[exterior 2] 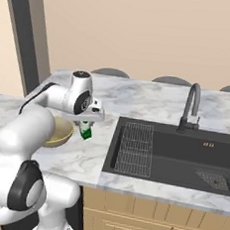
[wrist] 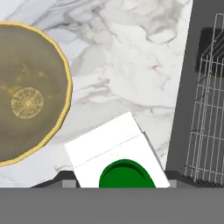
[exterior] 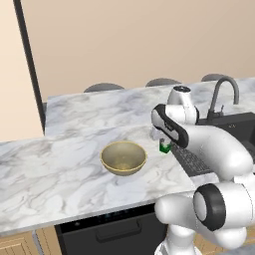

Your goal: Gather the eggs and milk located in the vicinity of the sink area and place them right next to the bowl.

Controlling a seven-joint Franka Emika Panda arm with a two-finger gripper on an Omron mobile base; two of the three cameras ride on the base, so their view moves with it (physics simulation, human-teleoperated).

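There is one bowl [exterior: 123,157], dull gold-yellow, a little left of the middle of the left base view, on the marble counter [exterior: 60,164]. In the hand view the bowl [wrist: 28,94] takes the left side of the frame, and a round patterned mark shows on its bottom.

There is one milk carton [wrist: 117,156], white with a round green cap, at the lower middle of the hand view. In the right base view the carton [exterior 2: 86,131] is small and green-tipped, left of the middle, directly under the gripper [exterior 2: 86,123]. The gripper holds it between the bowl and the sink [exterior 2: 173,155]. I cannot tell if the carton touches the counter. No brand or writing can be read on it.

There is one black sink at the right of the right base view, with one wire grate [exterior 2: 135,148] and one dark arched faucet [exterior 2: 191,108]. I can count three grey chair backs [exterior 2: 109,72] behind the counter.
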